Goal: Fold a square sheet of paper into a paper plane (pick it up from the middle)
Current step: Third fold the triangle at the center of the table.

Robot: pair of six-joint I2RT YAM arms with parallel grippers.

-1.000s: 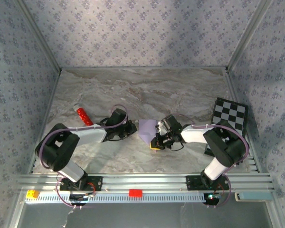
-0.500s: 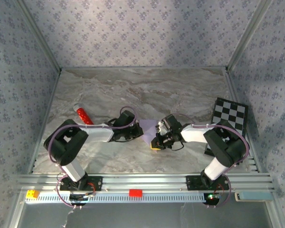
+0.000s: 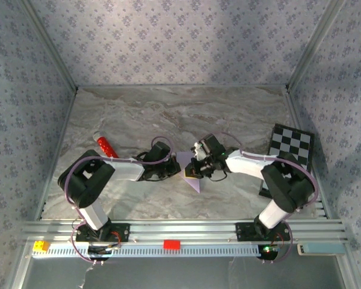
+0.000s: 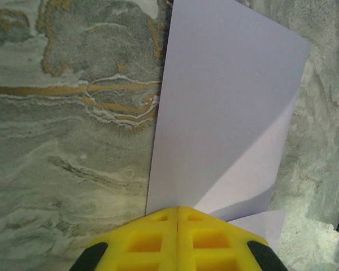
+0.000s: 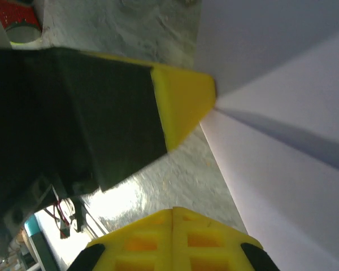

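Jaws on your left arm are pressing together on the sheet [image 4: 226,101], their yellow fingertips [image 4: 161,217] meeting at its near edge in the left wrist view. A second ago they were sitting apart from it; now they are pinching its left side. Your right jaws are pressing tight together too, with fingertips [image 5: 152,226] just beside the sheet's edge, but you cannot tell whether paper is caught between them. Compared with that earlier frame, the right wrist is sitting a little farther from you. The sheet was showing on that wrist's left and is now poking out toward you as a point.

You are looking at one sheet, two arms, one red cylinder [image 3: 106,147] and one checkered board [image 3: 292,144]. One yellow block [image 3: 41,245] and one red block [image 3: 171,244] are sitting on the front rail.

The sheet is sitting between the two wrists, about the middle of the marbled worktop [image 3: 168,114]. It is showing plain pale lilac and is folded rather than flat. In the left wrist view a diagonal shadow edge is running across it with a brighter part below, and a second layer is peeking out at the lower right.
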